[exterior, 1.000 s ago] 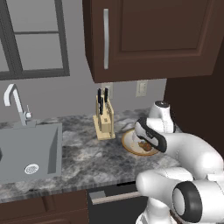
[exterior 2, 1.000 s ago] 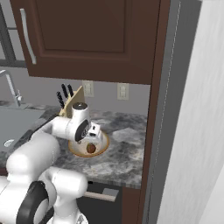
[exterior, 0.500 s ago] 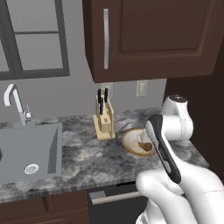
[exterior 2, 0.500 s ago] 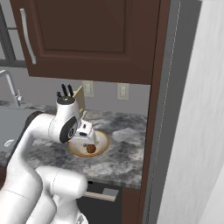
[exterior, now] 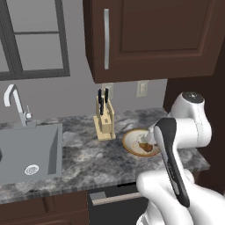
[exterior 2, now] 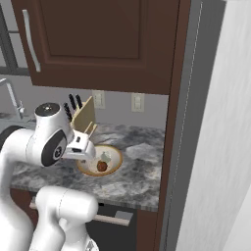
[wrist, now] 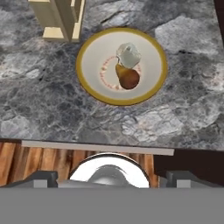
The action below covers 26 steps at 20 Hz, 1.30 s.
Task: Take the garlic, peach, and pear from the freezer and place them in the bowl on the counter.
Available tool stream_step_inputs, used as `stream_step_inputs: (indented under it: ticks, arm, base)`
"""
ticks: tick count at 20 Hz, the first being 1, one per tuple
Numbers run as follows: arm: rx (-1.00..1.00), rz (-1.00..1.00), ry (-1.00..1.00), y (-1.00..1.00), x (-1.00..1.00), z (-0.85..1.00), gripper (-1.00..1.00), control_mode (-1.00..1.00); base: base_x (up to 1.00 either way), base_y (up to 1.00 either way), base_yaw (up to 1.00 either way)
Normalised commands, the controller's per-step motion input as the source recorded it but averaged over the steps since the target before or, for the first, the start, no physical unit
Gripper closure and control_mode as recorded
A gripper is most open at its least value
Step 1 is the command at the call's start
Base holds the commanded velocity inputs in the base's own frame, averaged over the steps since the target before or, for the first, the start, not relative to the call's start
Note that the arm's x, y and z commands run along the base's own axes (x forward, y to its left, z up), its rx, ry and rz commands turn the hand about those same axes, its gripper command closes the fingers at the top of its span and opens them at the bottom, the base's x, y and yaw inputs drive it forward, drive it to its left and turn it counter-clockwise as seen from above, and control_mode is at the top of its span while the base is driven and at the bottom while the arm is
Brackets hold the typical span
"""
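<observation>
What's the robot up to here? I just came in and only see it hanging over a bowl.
The arm's gripper hangs open above the bowl on the counter, holding nothing. In the bowl lie the garlic and a brown pear-shaped fruit, touching. A wooden knife block stands just beside the bowl.

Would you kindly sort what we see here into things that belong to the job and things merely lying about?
Job:
- garlic
- brown fruit
- bowl
- counter

Lying about:
- knife block
- sink
- tap
- wall outlets
</observation>
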Motion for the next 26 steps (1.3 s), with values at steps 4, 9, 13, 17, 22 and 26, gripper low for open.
stream_step_inputs:
  ticks: [4,9,13,17,22,26]
  arm:
    - [0.00,0.00,-0.02,-0.04,-0.53,0.56,-1.00,-1.00]
    - [0.00,-0.03,-0.02,-0.02,-0.42,0.42,-1.00,-1.00]
    - [0.00,-0.07,0.00,0.02,-0.22,0.42,-1.00,-1.00]
    - [0.00,-0.03,-0.01,0.00,-0.06,0.27,-1.00,-1.00]
    - [0.00,0.00,0.00,0.00,-0.13,0.00,-1.00,1.00]
    - [0.00,0.00,0.00,0.00,0.00,0.00,-1.00,1.00]
  base:
    - [0.00,0.00,0.00]
    - [0.00,0.00,0.00]
    - [0.00,0.00,0.00]
    - [0.00,0.00,0.00]
    - [-0.13,0.00,0.00]
    - [-1.00,0.00,0.00]
